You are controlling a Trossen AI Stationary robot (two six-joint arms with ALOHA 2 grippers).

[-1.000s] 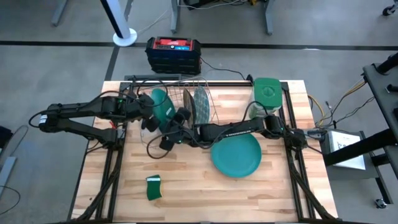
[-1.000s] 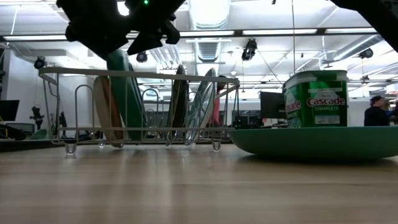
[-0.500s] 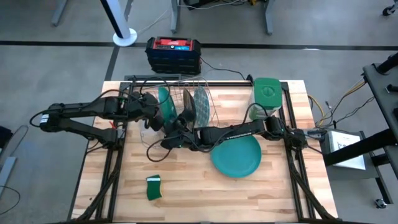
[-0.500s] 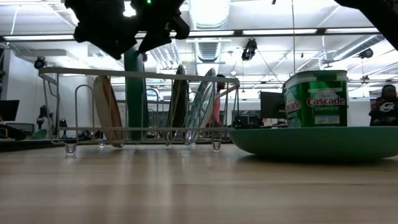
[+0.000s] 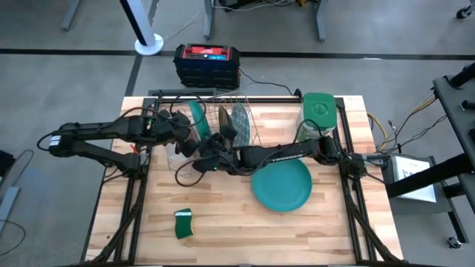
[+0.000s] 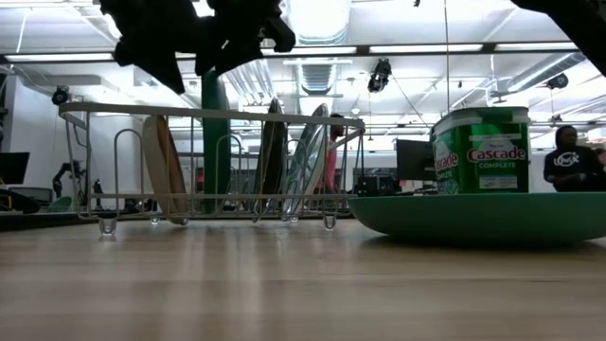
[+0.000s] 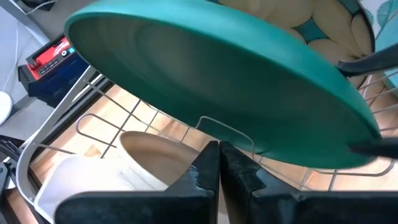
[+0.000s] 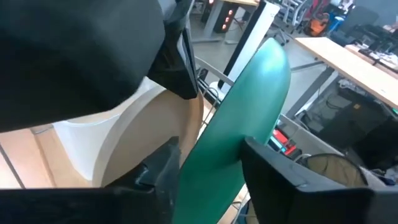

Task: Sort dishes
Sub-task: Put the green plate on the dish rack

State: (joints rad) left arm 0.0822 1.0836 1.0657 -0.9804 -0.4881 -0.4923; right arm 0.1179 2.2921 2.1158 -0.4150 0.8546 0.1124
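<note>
A green plate (image 5: pixel 195 117) stands upright in the wire dish rack (image 5: pixel 251 104), seen edge-on in the low view (image 6: pixel 216 142). My right gripper (image 5: pixel 210 146) is closing on it. My left gripper (image 5: pixel 186 139) is shut, its tips (image 7: pixel 217 149) just under the green plate's rim (image 7: pixel 249 140). A whitish plate (image 6: pixel 163 170), a dark plate (image 6: pixel 273 156) and a patterned glassy plate (image 6: pixel 311 156) lean in rack slots. A teal plate (image 5: pixel 282 185) lies flat on the table. My left gripper's shut fingertips stand right at the green plate's rim; I cannot tell whether they touch it. My right gripper has the green plate's rim (image 8: pixel 217 146) between its two fingers (image 8: pixel 165 171), one on each face. The plate stands upright with its lower rim down in the rack.
A green lidded canister (image 5: pixel 319 111) stands at the table's far right, behind the teal plate. A small green sponge (image 5: pixel 183 222) lies near the near edge. Bare wood shows across the near half of the table (image 5: pixel 237 230). A person (image 6: pixel 566 161) shows in the room beyond.
The green plate has turned from a leaning tilt to upright in its rack slot, its top swinging toward the right. Both grippers have stayed close around its upper rim, shifting only slightly with it.
</note>
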